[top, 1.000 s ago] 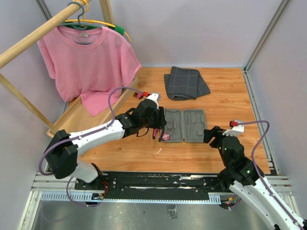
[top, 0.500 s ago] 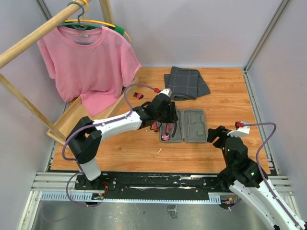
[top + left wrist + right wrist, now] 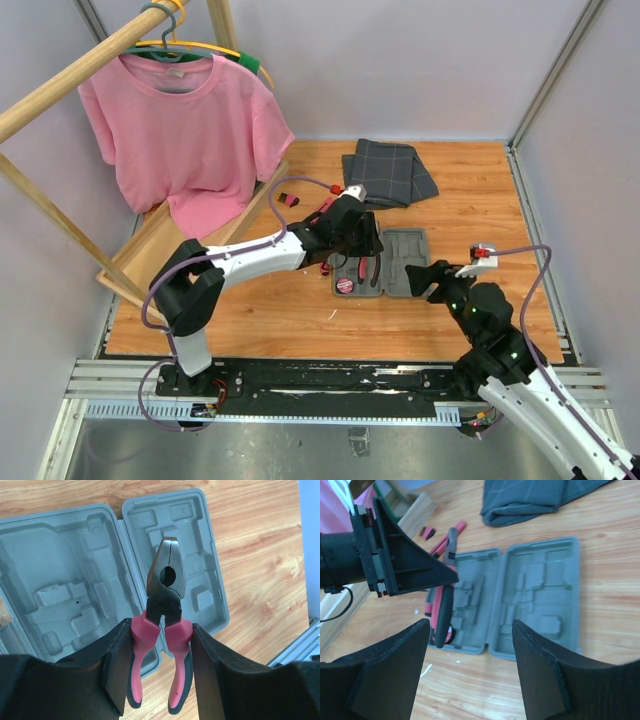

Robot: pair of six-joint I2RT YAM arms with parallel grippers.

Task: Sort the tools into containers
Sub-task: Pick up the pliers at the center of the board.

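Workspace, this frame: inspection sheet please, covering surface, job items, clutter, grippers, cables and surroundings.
Surface: wooden table; a small white scrap lies near the case.
Job's things: grey case open and flat; pliers held above it; red-handled tools lie on the table beside the case.
Clutter: folded grey cloth at the far side; pink shirt hangs on a wooden rack, left.
Grippers: left gripper shut on the pliers' handles; right gripper open, empty, facing the case.
Cables: a purple cable loops off each arm.
Surroundings: grey walls; metal rails at the near edge.
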